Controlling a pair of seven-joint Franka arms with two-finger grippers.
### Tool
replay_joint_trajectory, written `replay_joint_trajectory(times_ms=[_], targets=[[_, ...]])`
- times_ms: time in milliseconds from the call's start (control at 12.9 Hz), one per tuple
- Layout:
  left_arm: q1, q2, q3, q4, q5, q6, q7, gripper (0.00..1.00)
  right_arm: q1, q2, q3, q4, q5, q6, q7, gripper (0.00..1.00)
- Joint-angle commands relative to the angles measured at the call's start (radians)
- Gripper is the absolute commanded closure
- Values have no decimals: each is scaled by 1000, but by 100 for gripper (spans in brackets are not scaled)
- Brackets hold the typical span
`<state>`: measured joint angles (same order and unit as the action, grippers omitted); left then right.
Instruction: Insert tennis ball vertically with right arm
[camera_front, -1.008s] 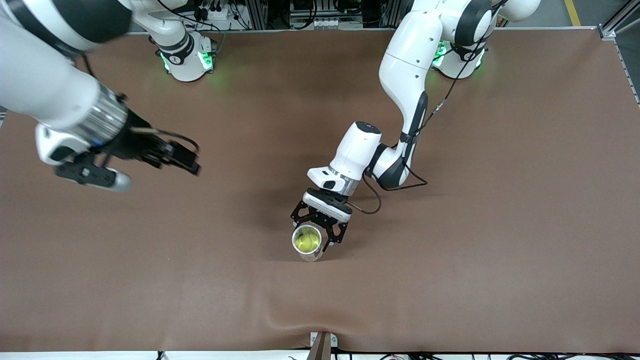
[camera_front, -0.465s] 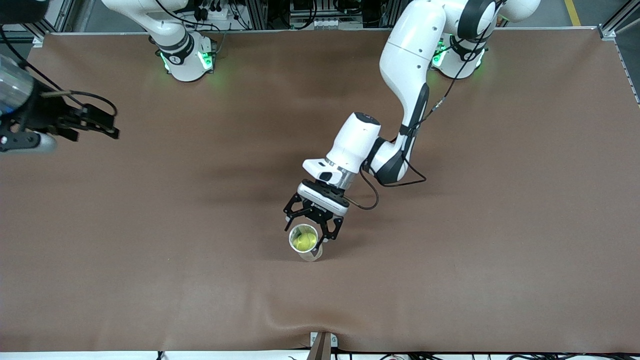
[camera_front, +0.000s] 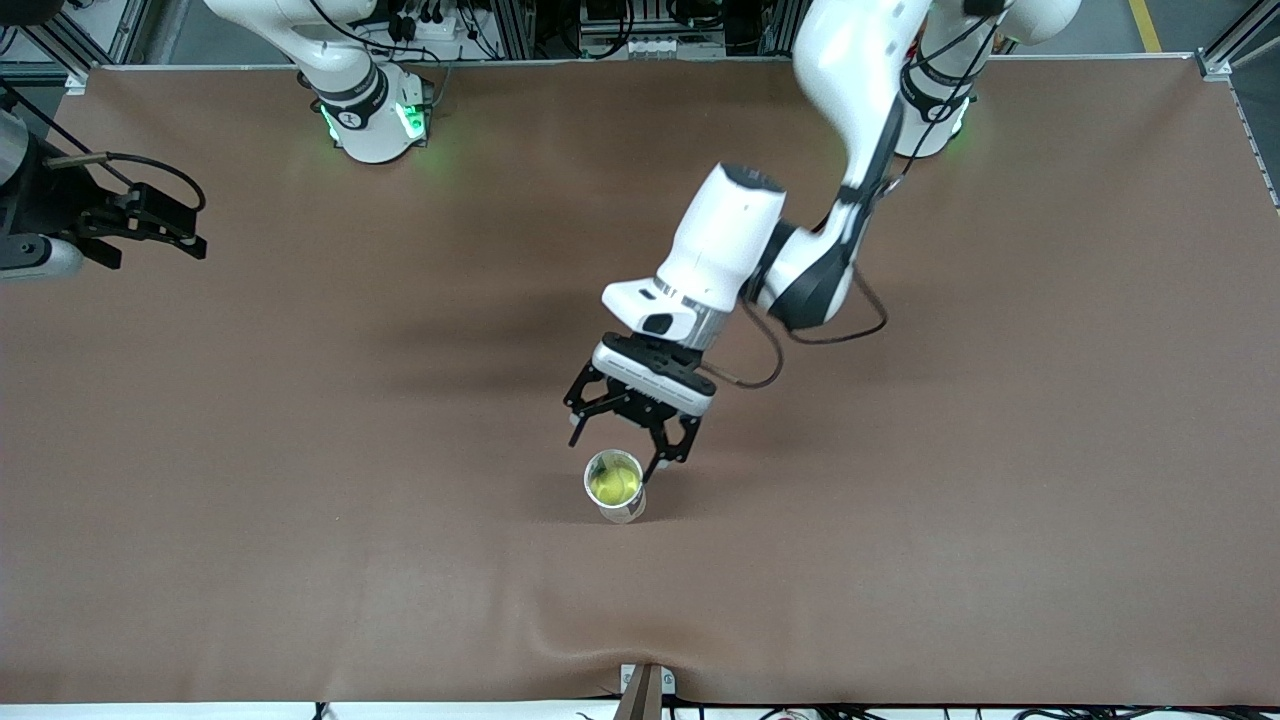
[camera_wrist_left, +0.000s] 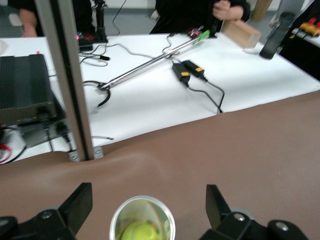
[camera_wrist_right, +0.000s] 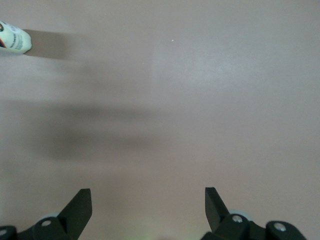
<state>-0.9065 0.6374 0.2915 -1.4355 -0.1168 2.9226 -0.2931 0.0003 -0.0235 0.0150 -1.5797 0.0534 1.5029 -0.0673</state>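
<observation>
A clear plastic cup stands upright on the brown table, open end up, with the yellow-green tennis ball (camera_front: 613, 484) inside it. My left gripper (camera_front: 614, 452) is open and empty well above the cup, its fingers apart from the rim. In the left wrist view the cup (camera_wrist_left: 121, 219) and the ball (camera_wrist_left: 142, 233) sit between the spread fingers of the gripper (camera_wrist_left: 148, 197). My right gripper (camera_front: 150, 226) is open and empty over the right arm's end of the table, away from the cup. In the right wrist view (camera_wrist_right: 147, 197) it holds nothing.
The brown mat (camera_front: 900, 500) covers the table, with a wrinkle at the edge nearest the front camera (camera_front: 640, 650). A small white cylinder, likely the cup's side (camera_wrist_right: 14, 39), shows at the edge of the right wrist view. Cables and a metal post (camera_wrist_left: 70, 80) lie off the table.
The left gripper has risen well above the cup. The right arm has drawn back toward its own end of the table. The cup stays upright with the ball inside.
</observation>
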Motion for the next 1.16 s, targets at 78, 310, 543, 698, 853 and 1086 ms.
replay_joint_trajectory(times_ms=[78,310,543,698,853,1086], targets=[[23,-189,76,-62,52,-344,15,0,-14,-30,-6,-68,-44,34,-65,0],[138,-281,80,-57,48,-625,25,0,-11,-26,-30,-80,-49,56,-65,0],[266,-331,80,-49,48,-871,35,0,-9,-23,-46,-106,-50,83,-78,0],[358,-347,78,-51,45,-994,84,0,-3,-35,-72,-126,-50,108,-140,0],[440,-378,74,-54,42,-1132,106,0,24,-41,-98,-112,-47,82,-138,0],[524,-433,72,-62,39,-1278,124,0,38,-39,-90,-25,-35,2,-126,0]])
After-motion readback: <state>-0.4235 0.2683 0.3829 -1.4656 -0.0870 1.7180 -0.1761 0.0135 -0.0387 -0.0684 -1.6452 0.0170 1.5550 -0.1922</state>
